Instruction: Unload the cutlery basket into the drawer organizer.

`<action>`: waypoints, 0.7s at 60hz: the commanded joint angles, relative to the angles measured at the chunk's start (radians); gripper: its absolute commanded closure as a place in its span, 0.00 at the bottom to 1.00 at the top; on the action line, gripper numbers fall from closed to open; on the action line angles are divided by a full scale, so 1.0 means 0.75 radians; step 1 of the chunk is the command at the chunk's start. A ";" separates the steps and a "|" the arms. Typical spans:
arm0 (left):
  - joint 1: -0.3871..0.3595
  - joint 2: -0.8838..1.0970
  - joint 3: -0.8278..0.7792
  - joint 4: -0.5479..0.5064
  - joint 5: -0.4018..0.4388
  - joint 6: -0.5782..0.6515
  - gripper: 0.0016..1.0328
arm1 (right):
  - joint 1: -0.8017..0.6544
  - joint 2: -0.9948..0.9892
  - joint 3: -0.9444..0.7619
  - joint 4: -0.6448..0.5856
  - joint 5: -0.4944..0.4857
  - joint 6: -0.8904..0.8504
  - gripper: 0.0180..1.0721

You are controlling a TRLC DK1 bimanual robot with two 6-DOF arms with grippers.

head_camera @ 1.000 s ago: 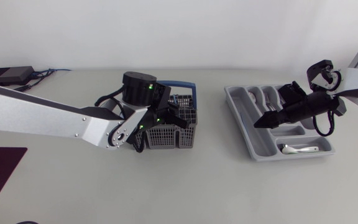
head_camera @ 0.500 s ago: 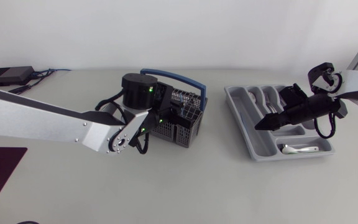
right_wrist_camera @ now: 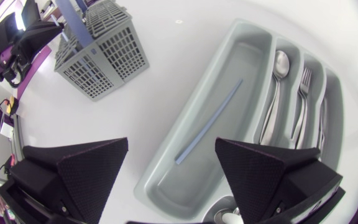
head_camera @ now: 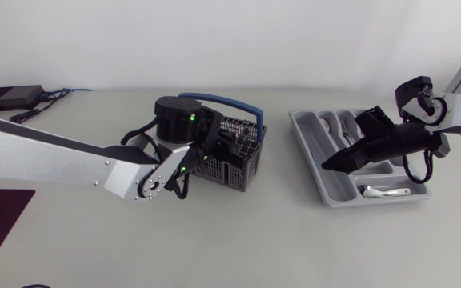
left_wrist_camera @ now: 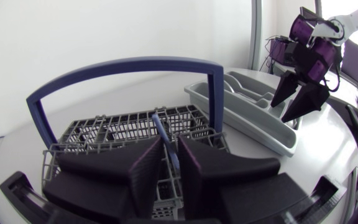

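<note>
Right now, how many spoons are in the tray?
2: a metal spoon in the slot beside the fork, a white spoon in the end compartment. Others may be hidden.

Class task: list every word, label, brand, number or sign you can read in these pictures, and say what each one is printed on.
None: no readable text shows on the cutlery basket, the drawer organizer or the table.

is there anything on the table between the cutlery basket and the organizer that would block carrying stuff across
Nothing visible does. No object lies on the table between the cutlery basket and the drawer organizer. Only the right gripper hangs over the organizer's long compartment, fingers open, above a blue stick lying there.
</note>
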 commanded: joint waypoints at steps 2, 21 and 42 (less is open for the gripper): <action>-0.035 -0.017 -0.030 0.013 -0.039 0.068 0.34 | 0.041 -0.092 -0.076 0.019 -0.018 -0.051 0.04; -0.037 -0.216 -0.098 -0.063 -0.088 0.156 0.15 | 0.241 -0.373 -0.256 0.109 -0.038 -0.096 0.05; 0.235 -0.230 -0.077 -0.192 -0.024 0.234 0.17 | 0.558 -0.426 -0.278 0.268 0.021 0.008 0.77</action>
